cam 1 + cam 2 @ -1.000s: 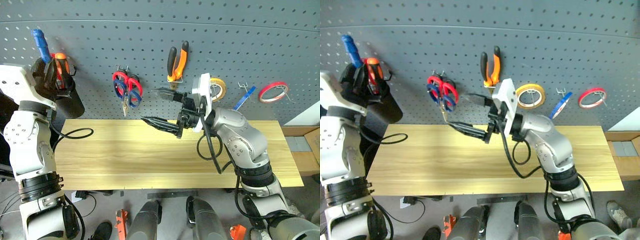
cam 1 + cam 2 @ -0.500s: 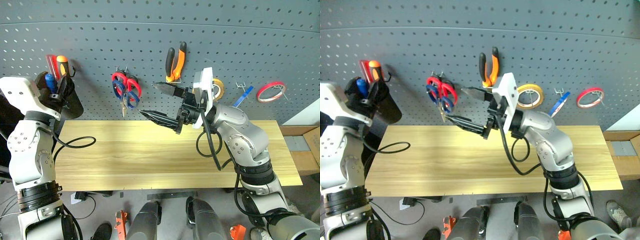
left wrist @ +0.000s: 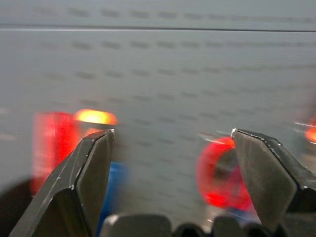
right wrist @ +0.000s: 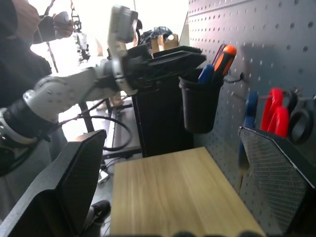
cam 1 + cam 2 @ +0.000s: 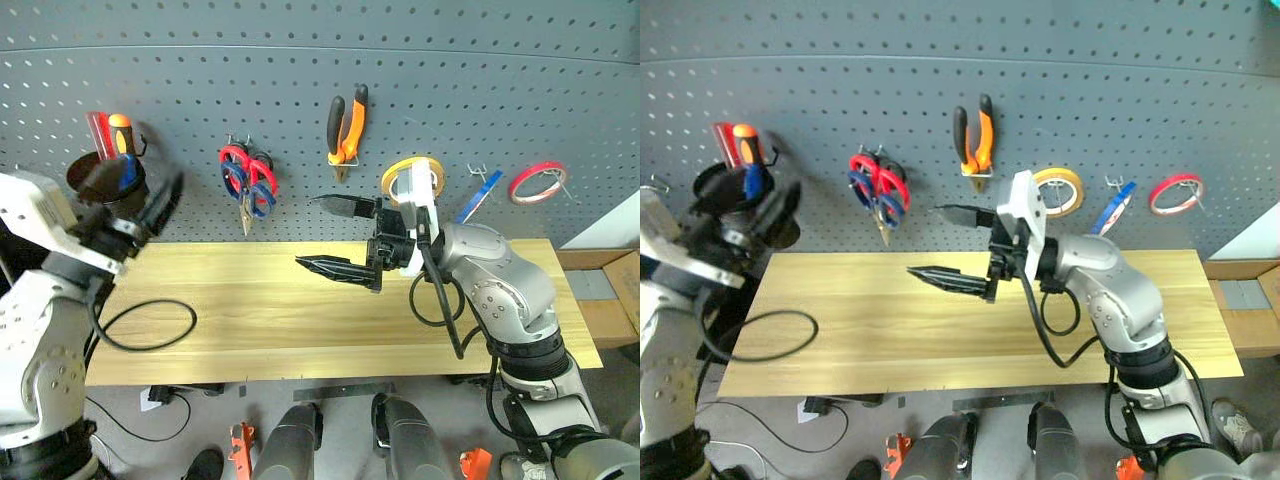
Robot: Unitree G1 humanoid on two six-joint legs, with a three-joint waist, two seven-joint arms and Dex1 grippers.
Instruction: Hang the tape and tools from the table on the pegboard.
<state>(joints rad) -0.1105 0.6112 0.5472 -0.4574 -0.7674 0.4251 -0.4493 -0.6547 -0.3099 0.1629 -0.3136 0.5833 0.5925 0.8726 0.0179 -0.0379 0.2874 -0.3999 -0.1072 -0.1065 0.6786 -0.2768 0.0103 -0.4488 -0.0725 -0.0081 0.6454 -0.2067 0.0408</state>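
Note:
The blue-handled screwdriver stands in a black cup on the pegboard, beside red and orange ones. My left gripper is open and empty just in front of that cup, blurred by motion. The dark-handled scissors hang with a red-handled pair. The pliers hang to their right. The blue tape hangs edge-on from a hook. My right gripper is open and empty above the middle of the table, pointing to the left.
A yellow tape ring hangs behind my right wrist and a red tape ring hangs further right. A black cable loops over the table's left end. A person stands beyond that end.
My left gripper has let go of the blue screwdriver, which now stands in the cup, has opened and drawn back and down from the pegboard. My right gripper has sunk slightly.

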